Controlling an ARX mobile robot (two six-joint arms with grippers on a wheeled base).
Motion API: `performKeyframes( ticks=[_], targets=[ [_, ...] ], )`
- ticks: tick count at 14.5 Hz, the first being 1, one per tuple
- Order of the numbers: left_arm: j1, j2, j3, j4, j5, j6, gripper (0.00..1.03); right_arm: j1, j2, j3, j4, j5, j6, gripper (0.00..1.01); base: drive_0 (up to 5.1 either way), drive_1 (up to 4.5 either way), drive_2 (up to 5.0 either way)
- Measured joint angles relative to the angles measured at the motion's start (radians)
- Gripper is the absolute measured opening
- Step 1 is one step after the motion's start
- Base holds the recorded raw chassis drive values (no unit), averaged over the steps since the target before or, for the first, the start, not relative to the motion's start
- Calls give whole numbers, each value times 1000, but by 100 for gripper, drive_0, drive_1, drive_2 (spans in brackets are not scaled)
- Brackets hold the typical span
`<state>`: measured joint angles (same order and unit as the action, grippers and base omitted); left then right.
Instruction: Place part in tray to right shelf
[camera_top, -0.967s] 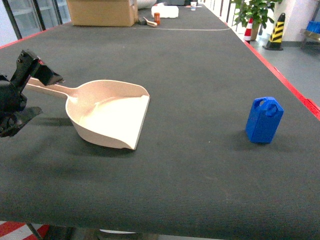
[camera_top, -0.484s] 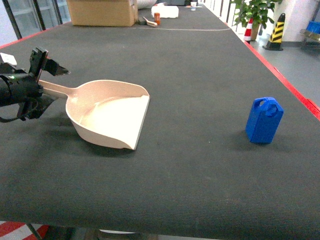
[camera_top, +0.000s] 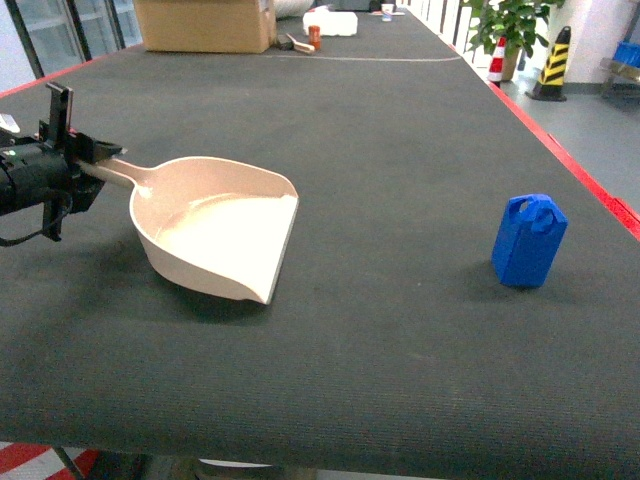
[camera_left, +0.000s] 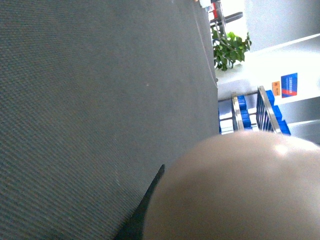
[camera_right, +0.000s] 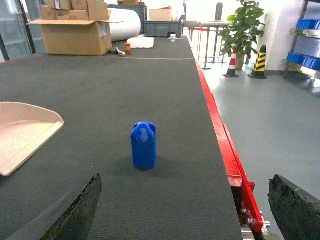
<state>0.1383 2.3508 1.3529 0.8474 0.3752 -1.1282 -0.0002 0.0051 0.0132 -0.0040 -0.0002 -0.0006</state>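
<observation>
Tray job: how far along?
Nothing delivered yet. The left gripper is at the tray handle; whether it grips is unclear. The part stands alone on the black table, well ahead of the open right gripper, untouched. Loading and shelving remain; no shelf identifiable.

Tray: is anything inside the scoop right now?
Nothing shows inside the tray; its cream floor is bare in the head view. The part stands apart on the table. The left end effector covers the handle's far end.

part (camera_top: 529, 241): bright blue | tray (camera_top: 215, 240): beige | table (camera_top: 400, 150): dark grey, red edge
</observation>
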Motion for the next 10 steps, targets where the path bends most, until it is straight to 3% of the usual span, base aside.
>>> performKeyframes(
  ticks=[2,5,10],
  targets=[
    [-38,-85,-97,44,-4,0,15,0,0,0,0,0,0,98,0,0,0],
    [-146,-230,-208,129,-2,-27,13,0,0,0,0,0,0,98,0,0,0],
    [-320,-401,-352,345,-37,-151,13,0,0,0,0,0,0,98,0,0,0]
  ],
)
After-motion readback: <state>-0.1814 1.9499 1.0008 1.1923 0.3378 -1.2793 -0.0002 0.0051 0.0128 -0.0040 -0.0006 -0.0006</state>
